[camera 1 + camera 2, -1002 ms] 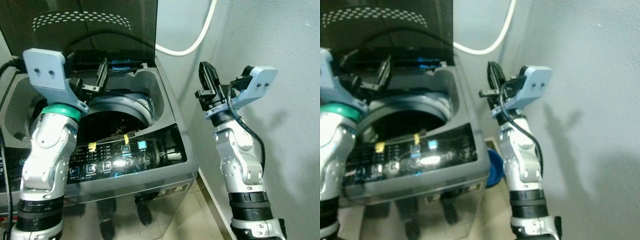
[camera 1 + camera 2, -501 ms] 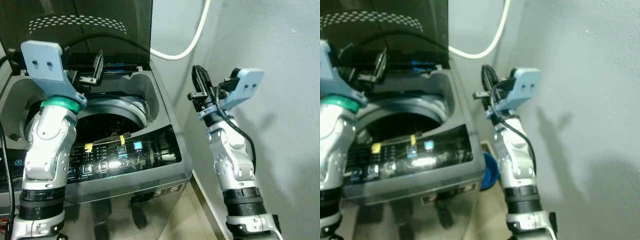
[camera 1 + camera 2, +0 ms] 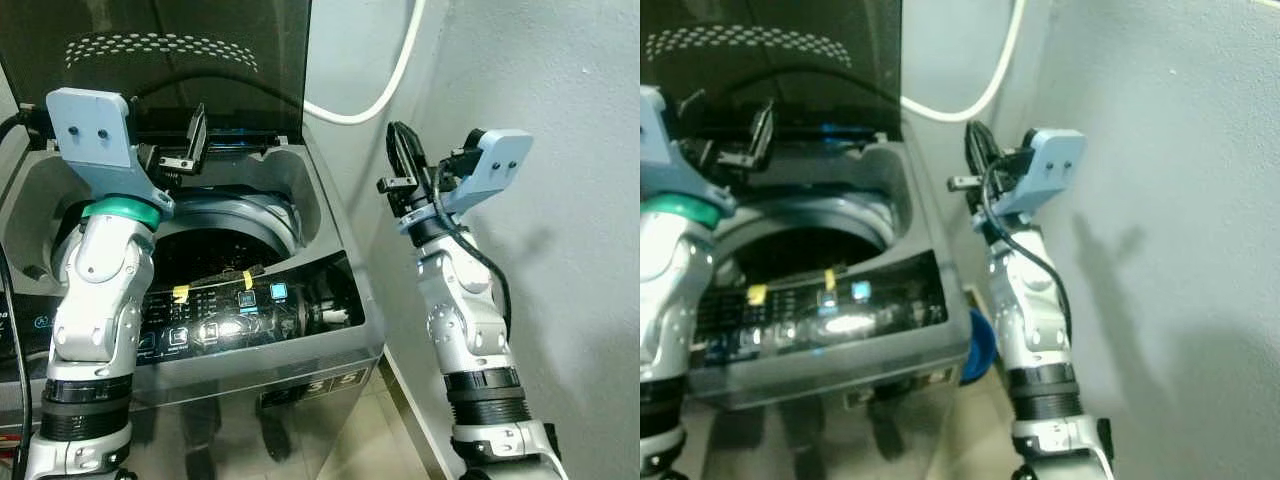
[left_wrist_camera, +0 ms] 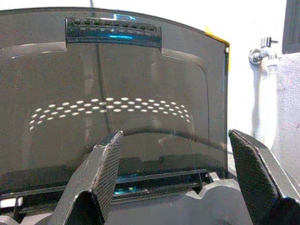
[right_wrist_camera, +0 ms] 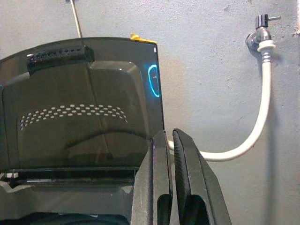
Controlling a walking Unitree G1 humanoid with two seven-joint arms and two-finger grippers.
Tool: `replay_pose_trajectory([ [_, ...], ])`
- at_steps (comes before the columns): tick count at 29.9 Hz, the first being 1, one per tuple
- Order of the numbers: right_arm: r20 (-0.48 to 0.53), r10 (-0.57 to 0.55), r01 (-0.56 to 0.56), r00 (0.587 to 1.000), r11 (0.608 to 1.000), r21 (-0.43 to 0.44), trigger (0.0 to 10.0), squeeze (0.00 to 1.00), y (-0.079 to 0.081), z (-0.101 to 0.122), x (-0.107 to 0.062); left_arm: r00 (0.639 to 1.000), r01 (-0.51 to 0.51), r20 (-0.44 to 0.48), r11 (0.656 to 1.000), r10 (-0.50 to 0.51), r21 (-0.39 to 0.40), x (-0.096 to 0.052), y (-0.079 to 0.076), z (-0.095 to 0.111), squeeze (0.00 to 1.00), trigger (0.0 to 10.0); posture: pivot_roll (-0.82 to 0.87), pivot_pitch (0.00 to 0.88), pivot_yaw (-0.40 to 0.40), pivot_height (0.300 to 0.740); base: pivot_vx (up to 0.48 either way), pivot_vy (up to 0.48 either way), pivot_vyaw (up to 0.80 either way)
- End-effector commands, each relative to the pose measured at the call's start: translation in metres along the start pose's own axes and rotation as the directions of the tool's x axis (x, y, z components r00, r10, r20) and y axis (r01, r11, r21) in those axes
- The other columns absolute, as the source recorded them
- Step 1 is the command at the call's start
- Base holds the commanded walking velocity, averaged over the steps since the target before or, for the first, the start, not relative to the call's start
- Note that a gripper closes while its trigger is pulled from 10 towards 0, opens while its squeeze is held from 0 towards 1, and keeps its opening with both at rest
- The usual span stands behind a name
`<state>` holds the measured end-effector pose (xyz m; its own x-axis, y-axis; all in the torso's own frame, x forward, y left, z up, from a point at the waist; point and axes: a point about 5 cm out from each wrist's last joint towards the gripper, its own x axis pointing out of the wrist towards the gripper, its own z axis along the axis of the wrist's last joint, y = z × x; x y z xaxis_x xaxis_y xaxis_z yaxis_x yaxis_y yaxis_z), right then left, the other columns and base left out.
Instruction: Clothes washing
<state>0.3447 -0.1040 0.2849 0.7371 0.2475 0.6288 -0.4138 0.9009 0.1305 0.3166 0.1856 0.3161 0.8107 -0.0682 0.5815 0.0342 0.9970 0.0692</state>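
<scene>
right, here's the washing machine (image 3: 300,330), a grey top-loader pushed up near the wall (image 3: 560,150), and its dark tinted lid (image 3: 170,60) stands raised upright at the back, a curved row of pale dots across it. the round drum (image 3: 225,240) lies open beneath, dark inside, and i can't make out any clothes in there from these views. along the front edge runs the glossy control panel (image 3: 240,310), small lit buttons glowing blue and white, with two yellow stickers on it.

the left gripper (image 4: 178,183) is up over the back of the tub, pointing at the raised lid, and its two black fingers (image 4: 105,173) stand wide apart with nothing between them. the silver left arm (image 3: 95,310) rises in front of the machine's left side, a green ring at its wrist.

over on the other side, the right gripper (image 5: 169,154) is held up beside the machine, between it and the wall, not touching either. its fingers (image 5: 187,183) are pressed together, just a thin slit showing, holding nothing.

behind it all a white hose (image 5: 255,126) loops along the wall from a metal tap (image 5: 260,35) down toward the back of the machine. a blue object (image 3: 980,345) sits low on the floor beside the machine's right side; what it is i can't tell.
</scene>
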Motion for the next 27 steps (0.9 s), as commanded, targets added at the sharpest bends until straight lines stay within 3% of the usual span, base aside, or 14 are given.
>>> replay_pose_trajectory([
  [1,0.005,-0.003,0.003,1.000,1.000,-0.014,10.0,0.00,-0.0031,0.0012,0.0009,1.000,0.001,0.002,1.000,-0.001,0.001,0.0014,-0.0036,-0.0022,0.00,10.0,0.11,0.000,-0.054,0.731,-0.274,0.000,0.00],
  [27,-0.011,0.012,-0.013,1.000,0.998,-0.056,10.0,0.00,-0.0060,0.0011,0.0011,1.000,-0.004,0.009,1.000,0.004,-0.012,0.0030,-0.0070,-0.0050,0.00,10.0,0.10,0.000,-0.059,0.731,-0.273,0.000,0.00],
])
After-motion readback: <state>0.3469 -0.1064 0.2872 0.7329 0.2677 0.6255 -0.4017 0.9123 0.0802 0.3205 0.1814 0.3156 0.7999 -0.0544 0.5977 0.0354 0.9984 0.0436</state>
